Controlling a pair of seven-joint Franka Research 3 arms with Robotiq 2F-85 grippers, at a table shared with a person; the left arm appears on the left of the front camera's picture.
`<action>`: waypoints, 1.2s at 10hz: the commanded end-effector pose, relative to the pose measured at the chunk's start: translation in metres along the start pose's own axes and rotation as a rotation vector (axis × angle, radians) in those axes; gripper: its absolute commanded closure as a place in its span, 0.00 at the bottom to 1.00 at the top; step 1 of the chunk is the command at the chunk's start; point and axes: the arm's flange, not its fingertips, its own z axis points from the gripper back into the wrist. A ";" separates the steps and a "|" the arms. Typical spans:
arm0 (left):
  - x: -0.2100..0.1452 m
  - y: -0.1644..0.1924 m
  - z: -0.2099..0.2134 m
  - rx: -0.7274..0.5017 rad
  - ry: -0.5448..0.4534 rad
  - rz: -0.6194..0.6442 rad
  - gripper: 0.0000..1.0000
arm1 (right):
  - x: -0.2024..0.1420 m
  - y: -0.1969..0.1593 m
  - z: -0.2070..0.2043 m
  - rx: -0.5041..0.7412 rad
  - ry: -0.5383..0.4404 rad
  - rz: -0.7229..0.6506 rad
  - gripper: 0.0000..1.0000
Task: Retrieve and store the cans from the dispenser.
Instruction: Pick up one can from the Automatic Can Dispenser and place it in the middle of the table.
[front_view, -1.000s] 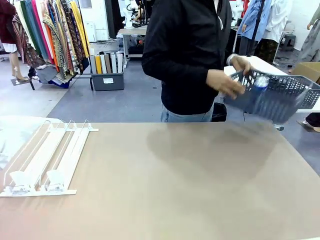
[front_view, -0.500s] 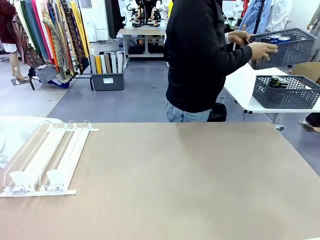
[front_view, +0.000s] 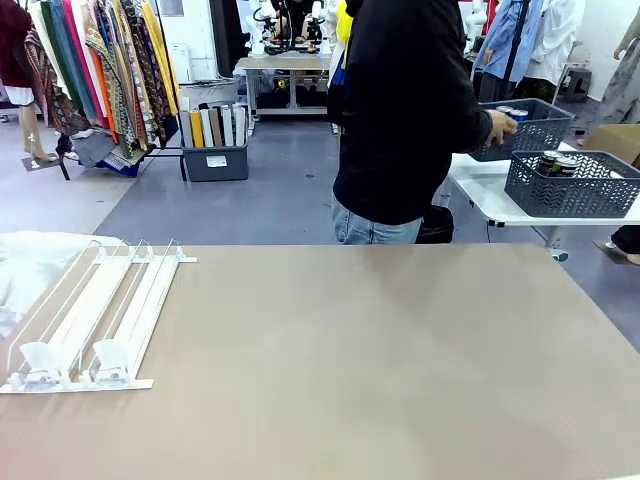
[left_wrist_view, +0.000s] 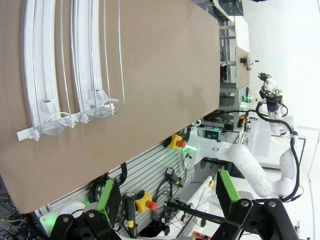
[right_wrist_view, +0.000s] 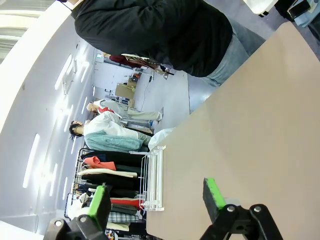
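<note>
The dispenser (front_view: 95, 315) lies on the table's (front_view: 380, 360) left; 2 baskets (front_view: 572, 183) sit behind, right.

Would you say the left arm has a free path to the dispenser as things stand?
Probably yes: the dispenser lies on the robot's left side of the table with only some white plastic beside it, and the left gripper is open. Its lanes hold no cans, though.

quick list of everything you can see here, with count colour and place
dispenser: one, white, left side of the table, lanes bare
table: one, tan, in front of the robot
baskets: two, grey, on a white side table behind the person
cans: a few, dark and blue, inside the baskets
person: one, black jacket, turned to the baskets
left gripper: open, above the table's near edge
right gripper: open, over the table
</note>
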 end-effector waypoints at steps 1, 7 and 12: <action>-0.003 -0.002 0.002 0.004 0.010 0.001 0.00 | 0.004 0.001 -0.003 0.026 -0.018 0.025 0.00; -0.003 -0.002 0.002 0.004 0.010 0.001 0.00 | 0.004 0.001 -0.003 0.026 -0.018 0.025 0.00; -0.003 -0.002 0.002 0.004 0.010 0.001 0.00 | 0.004 0.001 -0.003 0.026 -0.018 0.025 0.00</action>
